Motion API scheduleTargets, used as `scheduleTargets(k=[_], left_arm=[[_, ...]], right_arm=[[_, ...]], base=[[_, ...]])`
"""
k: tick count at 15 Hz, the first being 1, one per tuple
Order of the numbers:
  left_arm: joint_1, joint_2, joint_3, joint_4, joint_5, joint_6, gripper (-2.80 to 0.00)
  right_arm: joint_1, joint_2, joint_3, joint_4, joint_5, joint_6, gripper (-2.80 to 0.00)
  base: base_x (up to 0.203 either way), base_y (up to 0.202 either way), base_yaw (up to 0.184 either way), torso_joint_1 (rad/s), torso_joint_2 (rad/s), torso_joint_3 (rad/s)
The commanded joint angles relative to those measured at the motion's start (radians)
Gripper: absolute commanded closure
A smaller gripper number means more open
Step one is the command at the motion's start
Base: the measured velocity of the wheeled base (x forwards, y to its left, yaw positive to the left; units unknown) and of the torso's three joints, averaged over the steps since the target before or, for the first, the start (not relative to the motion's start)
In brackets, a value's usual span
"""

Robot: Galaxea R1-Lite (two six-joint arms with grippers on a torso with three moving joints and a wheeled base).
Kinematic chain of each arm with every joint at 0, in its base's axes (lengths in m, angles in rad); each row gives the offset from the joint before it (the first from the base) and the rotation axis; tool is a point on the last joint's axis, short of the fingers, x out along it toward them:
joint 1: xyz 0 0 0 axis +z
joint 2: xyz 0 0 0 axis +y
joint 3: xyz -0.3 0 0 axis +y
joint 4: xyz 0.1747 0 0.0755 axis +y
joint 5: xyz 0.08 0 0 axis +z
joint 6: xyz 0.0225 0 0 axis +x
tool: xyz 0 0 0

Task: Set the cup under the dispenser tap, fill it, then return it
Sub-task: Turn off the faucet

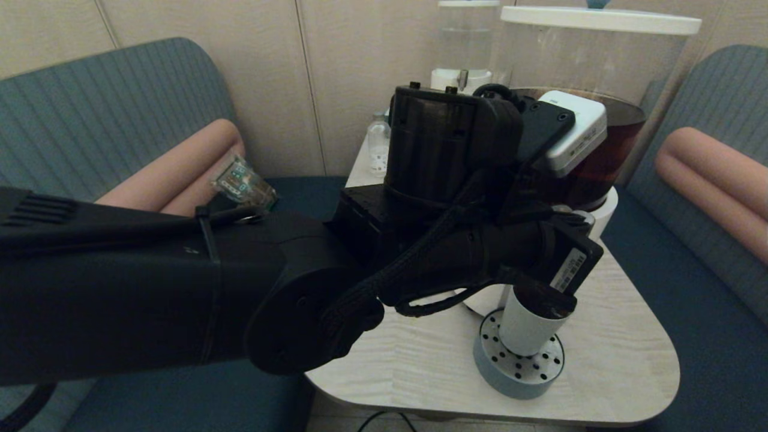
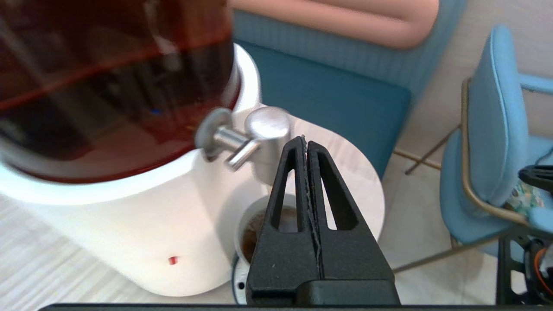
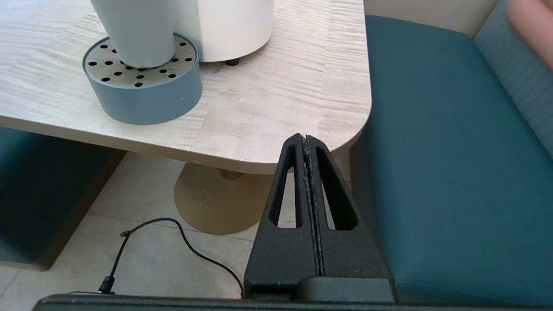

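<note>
The pale grey-blue cup (image 1: pixel 528 333) stands upright on a round perforated drip tray (image 1: pixel 519 369) right under the dispenser tap (image 2: pixel 264 129). Brown liquid shows inside the cup (image 2: pixel 248 231). The tap is a stubby steel cylinder on the white base (image 2: pixel 108 224) of the large dispenser, whose tank (image 1: pixel 624 144) holds dark brown liquid. My left gripper (image 2: pixel 306 140) is shut and holds nothing. Its tips sit just beside the tap's cap, above the cup; I cannot tell if they touch. My right gripper (image 3: pixel 306 137) hangs shut and empty below the table's front right corner, with the cup (image 3: pixel 134 30) farther off.
A narrower dispenser (image 1: pixel 465 48) and a small clear bottle (image 1: pixel 378 144) stand at the back of the light wooden table (image 1: pixel 618 360). Teal sofas flank it. My left arm (image 1: pixel 180 288) hides much of the table. A black cable (image 3: pixel 181 233) lies on the floor.
</note>
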Motion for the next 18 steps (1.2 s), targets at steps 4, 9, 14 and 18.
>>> scheduleTargets(k=[4, 9, 14, 18], left_arm=[[0.096, -0.021, 0.169, -0.306, -0.23, -0.027, 0.0], [0.169, 0.021, 0.196, -0.414, -0.354, -0.047, 0.0], [0.167, 0.065, 0.181, -0.414, -0.351, -0.022, 0.0], [0.167, 0.084, 0.17, -0.414, -0.351, -0.015, 0.0]], right_arm=[[0.0, 0.0, -0.001, 0.0, 0.0, -0.001, 0.0], [0.0, 0.0, -0.001, 0.0, 0.0, -0.001, 0.0], [0.0, 0.0, -0.001, 0.0, 0.0, -0.001, 0.0], [0.0, 0.0, 0.001, 0.0, 0.0, -0.001, 0.0]], base=[[0.0, 0.0, 0.0, 0.0, 0.0, 0.0], [0.0, 0.0, 0.0, 0.0, 0.0, 0.0], [0.0, 0.0, 0.0, 0.0, 0.0, 0.0], [0.0, 0.0, 0.0, 0.0, 0.0, 0.0]])
